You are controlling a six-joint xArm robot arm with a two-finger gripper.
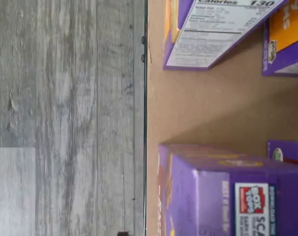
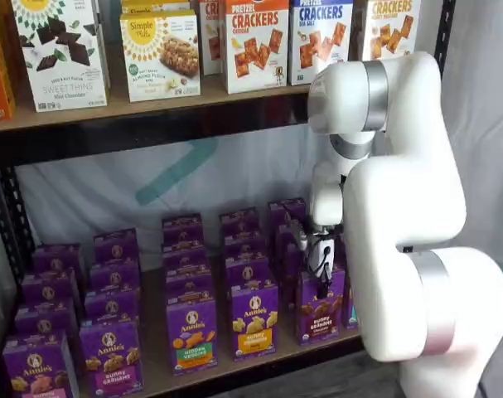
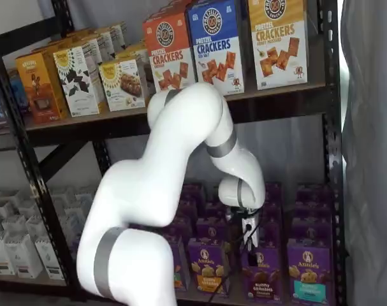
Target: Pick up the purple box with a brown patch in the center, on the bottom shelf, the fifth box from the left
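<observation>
**Gripper poised over the box, no grasp yet**

The purple box (image 2: 321, 308) stands lower right of centre on the bottom shelf (image 2: 234, 373), front row. The gripper (image 3: 249, 234) hangs just above it; whether its fingers are apart, I cannot tell. Descent, grasp and lift remain.

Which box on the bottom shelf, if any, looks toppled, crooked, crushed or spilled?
None stands out. The small purple cartons stand upright in tidy rows on the tan wooden bottom shelf, including the purple box with brown cookies; nothing looks toppled, crushed or spilled.
</observation>
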